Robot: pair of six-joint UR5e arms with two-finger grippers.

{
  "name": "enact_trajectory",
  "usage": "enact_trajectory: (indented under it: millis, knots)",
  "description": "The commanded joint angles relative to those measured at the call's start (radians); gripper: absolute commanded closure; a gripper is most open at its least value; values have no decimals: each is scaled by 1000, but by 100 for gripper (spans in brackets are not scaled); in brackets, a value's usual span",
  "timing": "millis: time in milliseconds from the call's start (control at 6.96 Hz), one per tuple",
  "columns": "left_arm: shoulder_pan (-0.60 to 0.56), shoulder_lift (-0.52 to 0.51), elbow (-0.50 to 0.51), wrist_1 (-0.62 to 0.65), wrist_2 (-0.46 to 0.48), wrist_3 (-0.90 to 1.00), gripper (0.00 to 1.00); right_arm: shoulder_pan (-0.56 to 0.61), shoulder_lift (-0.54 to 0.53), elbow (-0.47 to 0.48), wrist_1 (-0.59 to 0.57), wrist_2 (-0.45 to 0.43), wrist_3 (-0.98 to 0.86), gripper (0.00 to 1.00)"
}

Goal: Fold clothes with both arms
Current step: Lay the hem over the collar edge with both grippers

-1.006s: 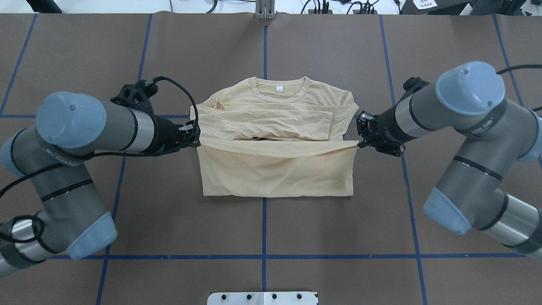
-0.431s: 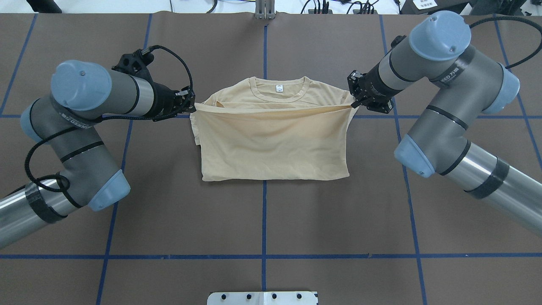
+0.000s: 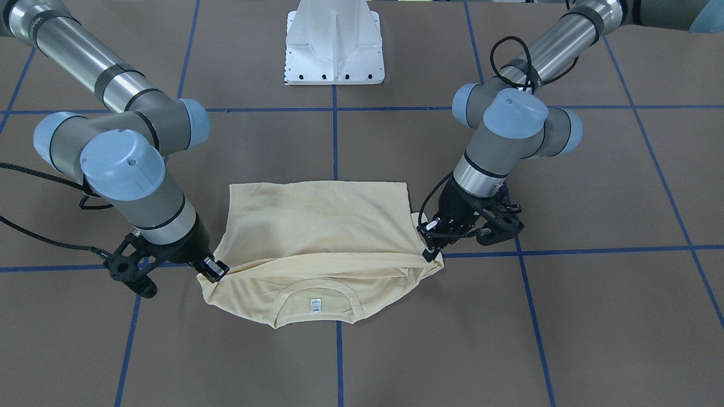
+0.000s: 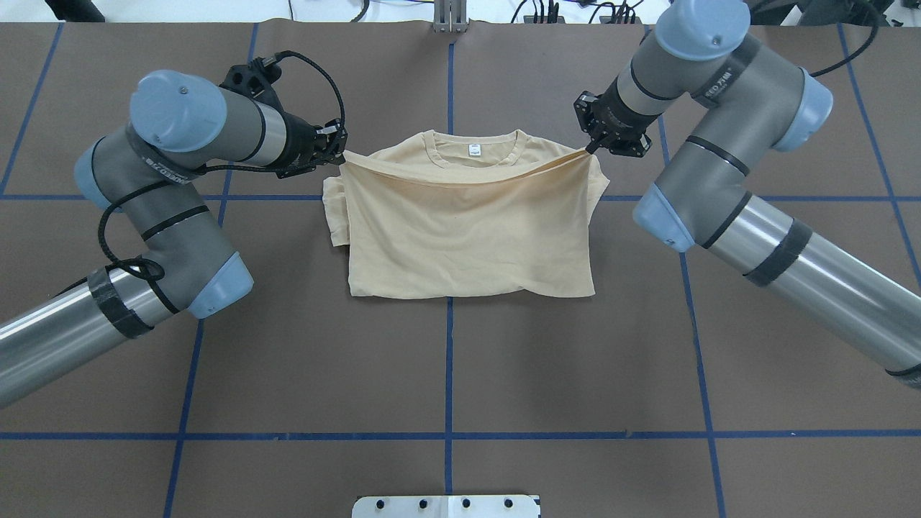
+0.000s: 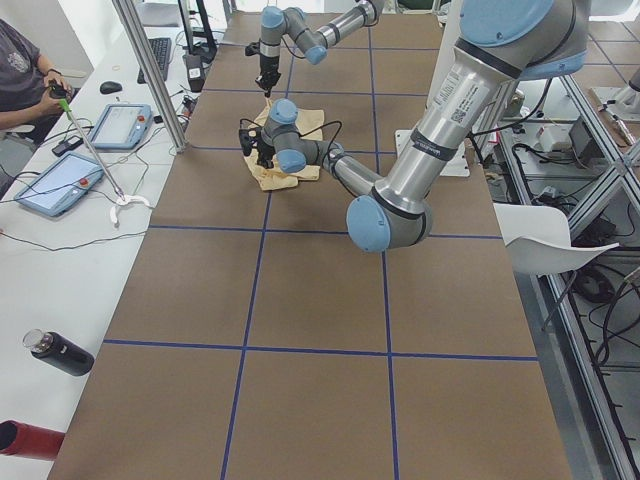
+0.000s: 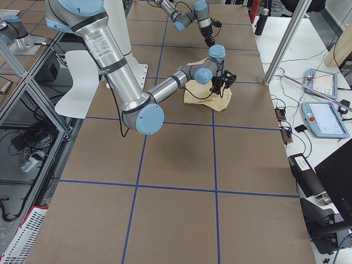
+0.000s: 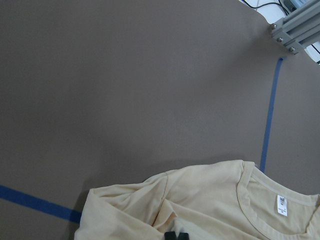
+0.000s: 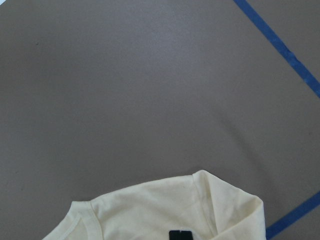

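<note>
The pale cream-yellow shirt (image 4: 468, 230) lies at the table's middle, its lower half doubled over toward the collar. The white neck label (image 4: 475, 150) still shows. My left gripper (image 4: 339, 152) is shut on the left corner of the folded-over hem, level with the shoulder. At the opposite corner my right gripper (image 4: 591, 149) is shut on the hem. The hem sags slightly between them, just above the cloth. In the front-facing view the left gripper (image 3: 428, 251) and right gripper (image 3: 218, 271) pinch the same edge of the shirt (image 3: 317, 226). The print is hidden.
The white pedestal base (image 3: 335, 42) stands behind the shirt on the robot's side. A metal post (image 4: 450, 16) rises at the far table edge. Blue tape lines (image 4: 449, 374) cross the brown table cover. A person (image 5: 25, 70) sits at a side bench with tablets.
Both grippers carried the hem away from the robot, from mid-shirt up to the shoulders. The folded sleeves are now covered by the doubled-over lower half.
</note>
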Motion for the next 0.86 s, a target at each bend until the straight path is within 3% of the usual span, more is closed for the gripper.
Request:
enact_trajectory:
  millis: [0, 287, 718]
  knots:
    - [-8, -51, 151, -108, 6, 4, 100, -3, 43, -89, 2, -52, -60, 100]
    - [-8, -65, 172, -111, 36, 2, 100, -7, 60, -142, 3, -81, -100, 100]
    - [-8, -81, 215, -143, 36, 2, 86, -7, 104, -187, 3, -81, -99, 98]
